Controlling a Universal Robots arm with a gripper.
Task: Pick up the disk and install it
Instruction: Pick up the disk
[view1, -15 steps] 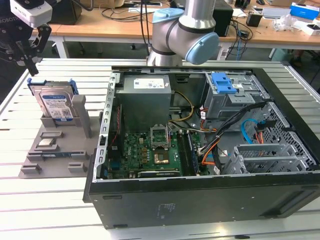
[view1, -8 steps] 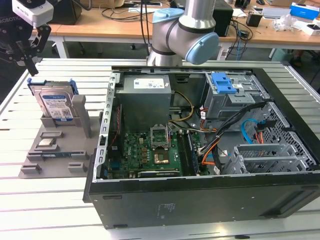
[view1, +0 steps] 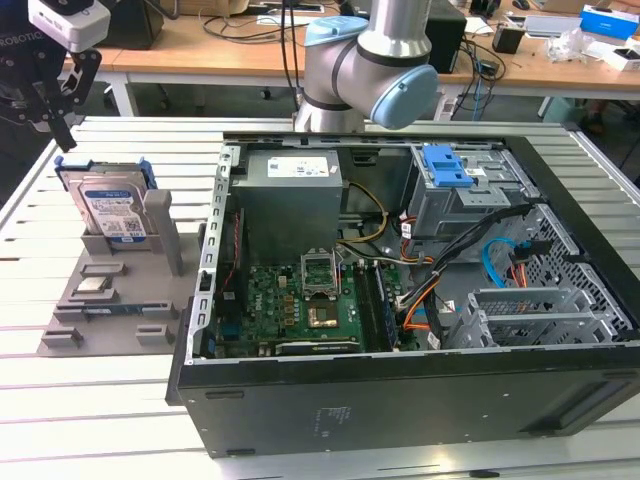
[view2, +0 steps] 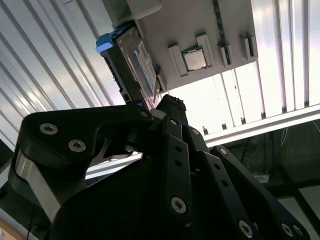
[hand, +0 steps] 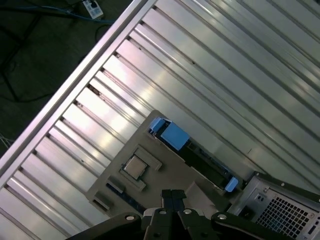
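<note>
A: Hovering the tool (view1: 60, 125) at the exterior view's left, above and slightly behind the disk (view1: 110, 205). Touching nothing, carrying nothing.

B: Spotting the disk standing on edge in a grey holder (view1: 165, 250) on the slatted counter (view1: 100, 420), with the label facing out and the blue bracket wrapping the rim. Sitting well apart from the open computer case (view1: 400, 400), so not installed.

A: Reading the tool (hand: 173, 196) as closed up in the first wrist view, tips pressed together with no real gap.

B: Calling for a wide spread before any descent, then. Worth centring over the bracket's upper edge and squaring the pads to the flat faces. Worth dropping straight down too, not at a slant.

A: Agreeing, judging by that tilt. Also minding the processor chip (hand: 134, 167) lying flat in its pocket just beside the slot. Risking a nudge to the holder with any sideways drift.

B: Gripping on the metal faces rather than the thin plastic, probably, to avoid flexing the bracket.

A: Turning to the arm (view1: 370, 50): rising behind the case, then reaching over toward the exterior view's left. Pointing the tool downward, leaning a little off vertical.

B: Looking along the linkages in the second wrist view, with the disk (view2: 135, 65) lying just beyond the tips. Noting the blue-latched drive cage (view1: 470, 200) inside the case, far from the disk.
</note>
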